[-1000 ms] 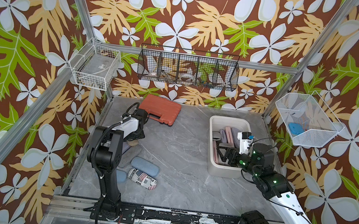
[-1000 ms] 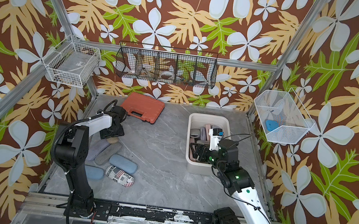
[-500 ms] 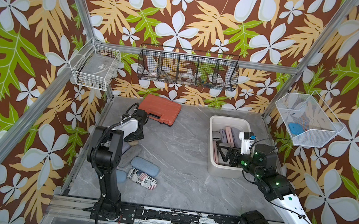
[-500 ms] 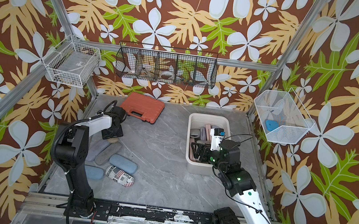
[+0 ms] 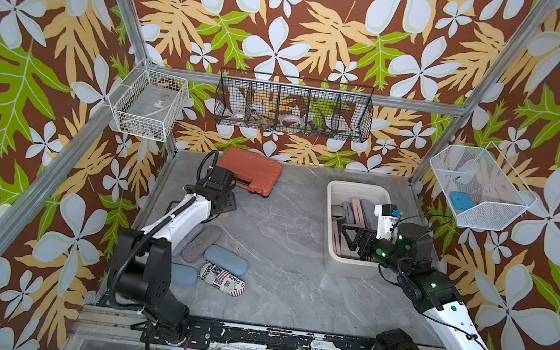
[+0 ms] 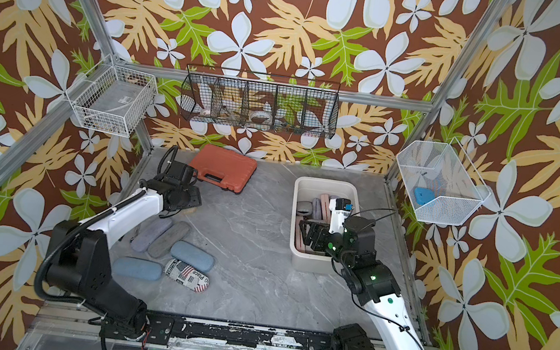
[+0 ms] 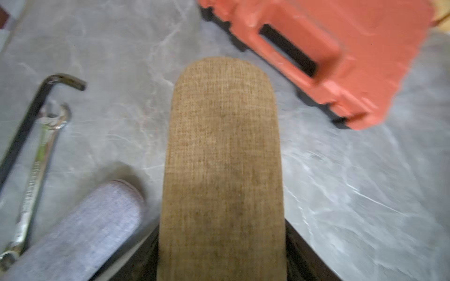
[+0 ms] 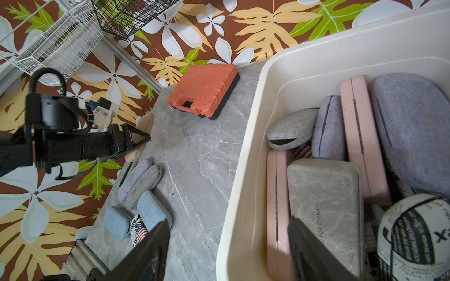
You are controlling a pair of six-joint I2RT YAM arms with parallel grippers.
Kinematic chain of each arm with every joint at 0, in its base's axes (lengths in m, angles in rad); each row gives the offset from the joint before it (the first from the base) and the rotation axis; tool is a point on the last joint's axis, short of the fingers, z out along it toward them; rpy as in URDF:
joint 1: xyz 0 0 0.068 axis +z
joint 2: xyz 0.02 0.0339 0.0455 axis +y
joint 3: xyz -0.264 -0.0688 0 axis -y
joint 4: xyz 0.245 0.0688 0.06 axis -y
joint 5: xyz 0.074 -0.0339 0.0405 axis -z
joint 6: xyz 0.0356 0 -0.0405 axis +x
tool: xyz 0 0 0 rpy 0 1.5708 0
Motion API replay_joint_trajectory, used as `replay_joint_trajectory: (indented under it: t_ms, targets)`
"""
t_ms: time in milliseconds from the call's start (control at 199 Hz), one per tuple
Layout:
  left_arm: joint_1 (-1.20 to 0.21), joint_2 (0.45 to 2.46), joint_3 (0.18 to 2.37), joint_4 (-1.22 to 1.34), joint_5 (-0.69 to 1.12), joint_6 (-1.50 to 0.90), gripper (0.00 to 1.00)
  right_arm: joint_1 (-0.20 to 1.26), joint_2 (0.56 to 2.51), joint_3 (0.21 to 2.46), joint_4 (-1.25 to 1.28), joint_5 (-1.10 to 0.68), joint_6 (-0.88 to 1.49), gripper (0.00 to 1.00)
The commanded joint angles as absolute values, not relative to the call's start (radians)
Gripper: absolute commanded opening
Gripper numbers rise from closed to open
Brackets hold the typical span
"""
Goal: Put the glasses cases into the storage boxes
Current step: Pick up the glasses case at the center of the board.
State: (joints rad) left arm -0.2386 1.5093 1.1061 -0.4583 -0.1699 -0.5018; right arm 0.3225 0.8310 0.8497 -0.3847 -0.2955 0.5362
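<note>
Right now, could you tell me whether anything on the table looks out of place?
Yes: a hex key and a wrench lie loose on the table beside a lavender case, near the tan case that the left pincer grips. They are tools, not glasses cases. The orange toolcase is likewise a stray.

We get the tan case cut off at the wrist view's edge, the orange toolcase blurred and cropped, and the black wire basket contents too small to tell.
</note>
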Motion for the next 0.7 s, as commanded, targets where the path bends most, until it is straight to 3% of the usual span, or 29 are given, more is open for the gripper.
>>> replay_joint_trajectory:
  t_ms: [0, 181, 316, 517, 697]
  targets:
    - [-0.311, 1.376, 0.977, -0.221, -0.024, -0.530, 0.45, 0.327, 0.840, 0.859, -0.331, -0.328, 0.594, 0.74]
    - [-0.508, 1.125, 0.694, 0.133, -0.005, -0.571, 0.44, 0.350, 0.870, 0.874, -0.277, -0.345, 0.658, 0.74]
    - [-0.645, 1.047, 0.563, 0.346, -0.010, -0.634, 0.44, 0.468, 0.926, 0.900, -0.212, -0.298, 0.712, 0.75]
    - [-0.826, 1.080, 0.555, 0.460, -0.045, -0.658, 0.44, 0.644, 1.062, 0.984, -0.143, -0.196, 0.740, 0.78]
    - [-0.895, 1.089, 0.563, 0.493, -0.076, -0.661, 0.44, 0.705, 1.178, 1.031, -0.104, -0.109, 0.789, 0.75]
